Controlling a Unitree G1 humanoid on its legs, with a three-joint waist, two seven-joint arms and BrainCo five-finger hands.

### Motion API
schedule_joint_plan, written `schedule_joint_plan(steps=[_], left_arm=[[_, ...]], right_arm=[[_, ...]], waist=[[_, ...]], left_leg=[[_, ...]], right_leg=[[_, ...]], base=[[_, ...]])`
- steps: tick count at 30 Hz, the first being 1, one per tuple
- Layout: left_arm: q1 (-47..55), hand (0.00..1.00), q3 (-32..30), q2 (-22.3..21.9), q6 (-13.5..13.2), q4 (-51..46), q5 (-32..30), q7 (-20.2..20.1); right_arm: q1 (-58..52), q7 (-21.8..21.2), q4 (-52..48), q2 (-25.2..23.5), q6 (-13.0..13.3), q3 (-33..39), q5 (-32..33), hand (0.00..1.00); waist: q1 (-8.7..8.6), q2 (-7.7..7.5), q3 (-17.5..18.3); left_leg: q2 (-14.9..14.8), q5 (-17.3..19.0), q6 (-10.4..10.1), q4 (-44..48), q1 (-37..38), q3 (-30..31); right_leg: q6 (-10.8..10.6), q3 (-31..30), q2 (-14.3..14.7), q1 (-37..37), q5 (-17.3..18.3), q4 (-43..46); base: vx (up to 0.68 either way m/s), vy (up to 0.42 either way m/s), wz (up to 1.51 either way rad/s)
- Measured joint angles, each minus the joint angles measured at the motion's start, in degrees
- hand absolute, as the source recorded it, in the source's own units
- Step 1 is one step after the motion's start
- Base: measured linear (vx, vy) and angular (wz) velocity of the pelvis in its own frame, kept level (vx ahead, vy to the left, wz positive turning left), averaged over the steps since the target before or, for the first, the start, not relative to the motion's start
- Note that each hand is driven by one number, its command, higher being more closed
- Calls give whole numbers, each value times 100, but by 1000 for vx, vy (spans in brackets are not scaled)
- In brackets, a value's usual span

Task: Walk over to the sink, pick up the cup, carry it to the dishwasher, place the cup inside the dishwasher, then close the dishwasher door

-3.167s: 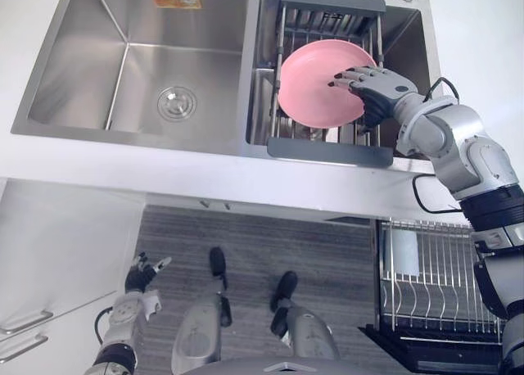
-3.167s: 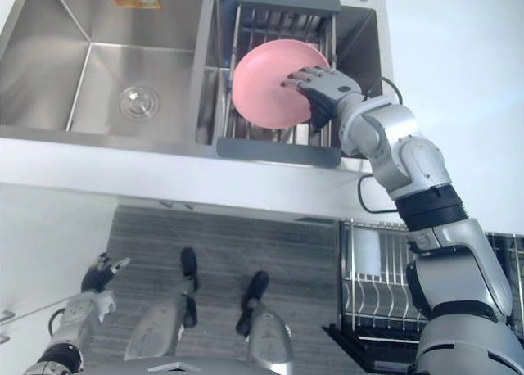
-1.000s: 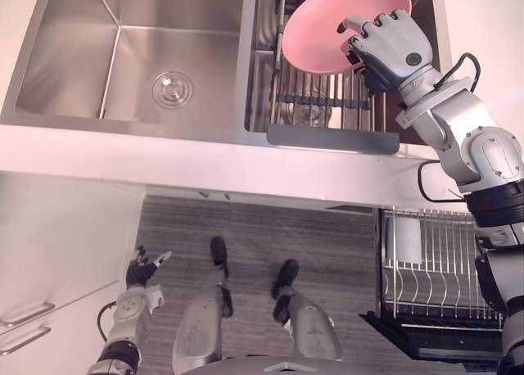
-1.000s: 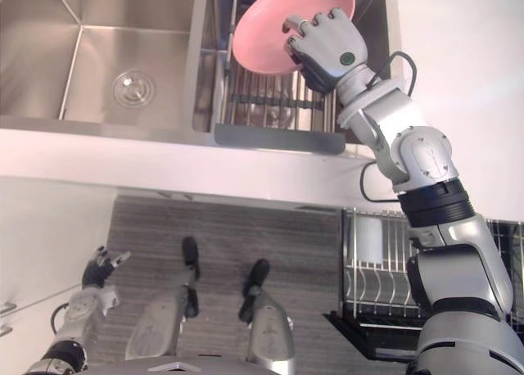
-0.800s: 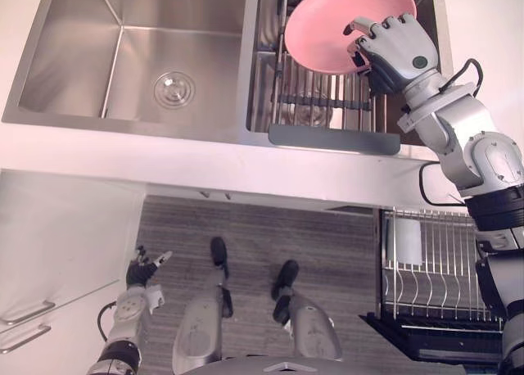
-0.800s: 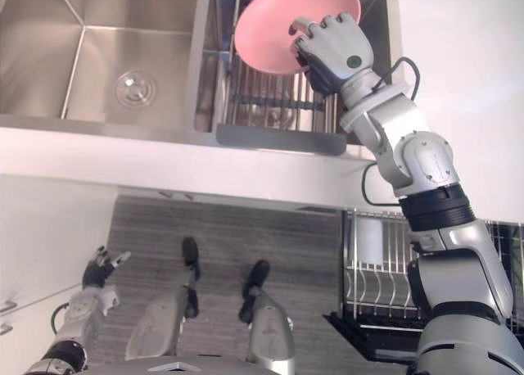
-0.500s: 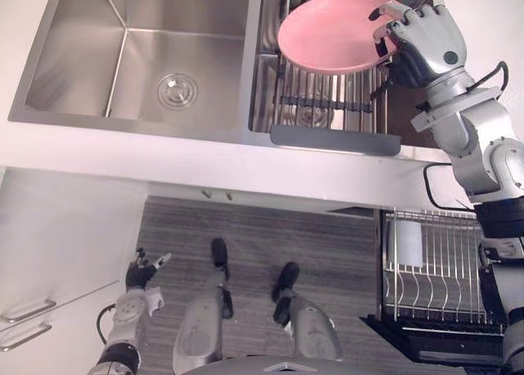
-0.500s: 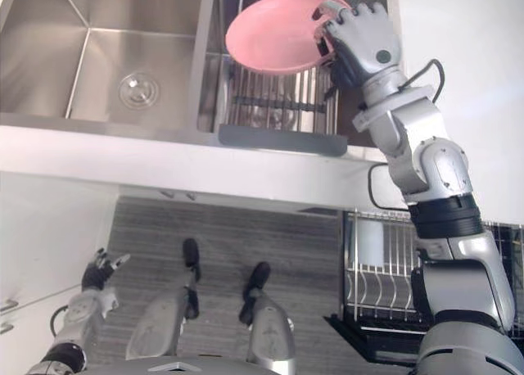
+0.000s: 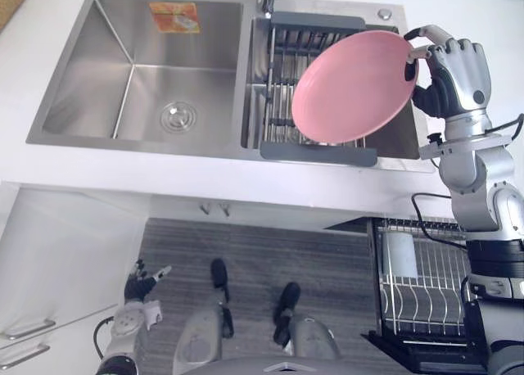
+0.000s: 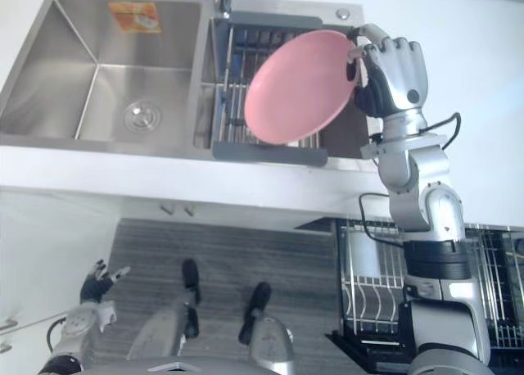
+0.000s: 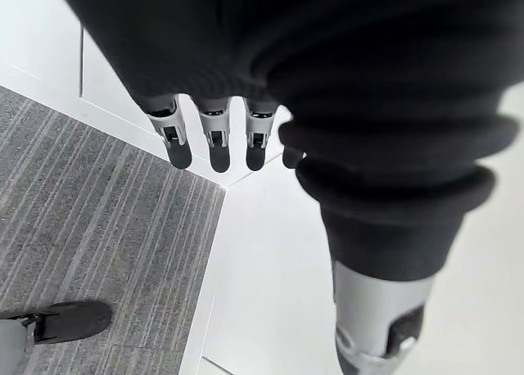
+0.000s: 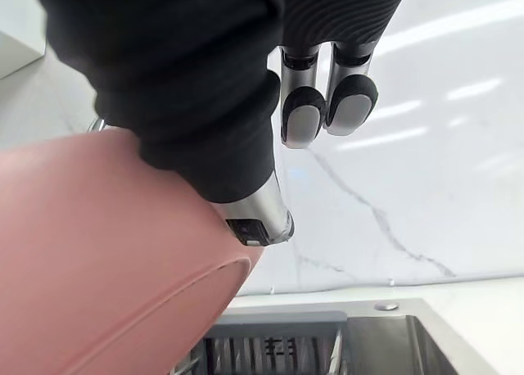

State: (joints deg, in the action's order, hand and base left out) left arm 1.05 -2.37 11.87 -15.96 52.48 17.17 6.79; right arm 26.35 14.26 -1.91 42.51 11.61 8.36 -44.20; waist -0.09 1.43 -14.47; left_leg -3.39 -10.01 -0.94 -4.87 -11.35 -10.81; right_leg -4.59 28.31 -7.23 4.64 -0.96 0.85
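The one pink plate (image 9: 352,92) has come up out of the single rack (image 9: 282,60) in the sink's (image 9: 98,72) right basin. The right hand (image 9: 454,72) clasps its rim, holding it tilted above the rack. The left hand (image 9: 137,282) hangs slack near the floor.

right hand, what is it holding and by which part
The right hand grips the pink plate by its rim, tilted above the sink rack. The left hand holds nothing.
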Motion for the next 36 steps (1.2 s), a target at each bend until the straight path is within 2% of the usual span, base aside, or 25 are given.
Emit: schedule_joint_plan(steps=[7,11,14,20,21,29,31,36], left_arm=[[155,0,-3,-21,-17,94,-64,-12],[260,0,-44,-20,-30,109,-160,-11],[401,0,-223,-49,-29,115,-174,-12],[509,0,-233,-74,-30,117,-273,-83],[830,0,-257,-172,-33,224,-391,-98],[884,0,-270,-182,-32,226,-388,-101],[892,0,-435,-235,-26,227,-387,-118],[952,0,-503,-362,-12,241,-508,-259]], right_arm=[[-387,-54,-234,-251,190,148,-6,100],[-482,-54,-235,-263,192,151,27,100],[-725,-57,-257,-309,189,174,174,100],[-853,-76,-431,-439,195,434,380,100],[-1054,-133,-433,-609,222,630,581,100],[-1048,-131,-375,-609,233,578,621,100],[-1024,-119,-303,-609,233,563,671,100],[-1013,-96,137,-609,181,515,809,100]], waist=[[-45,-110,137],[-29,-162,222],[-38,-285,322],[-43,-317,365],[-65,-465,698],[-59,-479,725],[-62,-483,774],[-77,-472,868]], left_leg=[[-29,38,0,-4,127,-40],[-26,87,-26,-6,202,-47],[-27,108,-29,-6,239,-46],[-21,114,-20,-6,333,-46],[-15,179,-31,-8,460,-38],[-5,234,-34,-11,668,-124],[-5,264,-50,-12,767,-76],[-2,321,-61,-14,1105,150]], right_leg=[[12,-50,84,-193,-126,-249],[7,-61,101,-293,-131,-329],[5,-60,119,-363,-137,-401],[-2,-58,123,-474,-148,-433],[-9,-61,141,-630,-142,-517],[-8,-282,140,-722,-143,-497],[-4,-400,138,-740,-130,-435],[59,-767,86,-803,108,125]], base=[[18,-2,-4],[6,4,-1],[44,4,0],[38,7,0],[0,0,0],[6,3,-11],[22,8,-27],[-13,8,-12]])
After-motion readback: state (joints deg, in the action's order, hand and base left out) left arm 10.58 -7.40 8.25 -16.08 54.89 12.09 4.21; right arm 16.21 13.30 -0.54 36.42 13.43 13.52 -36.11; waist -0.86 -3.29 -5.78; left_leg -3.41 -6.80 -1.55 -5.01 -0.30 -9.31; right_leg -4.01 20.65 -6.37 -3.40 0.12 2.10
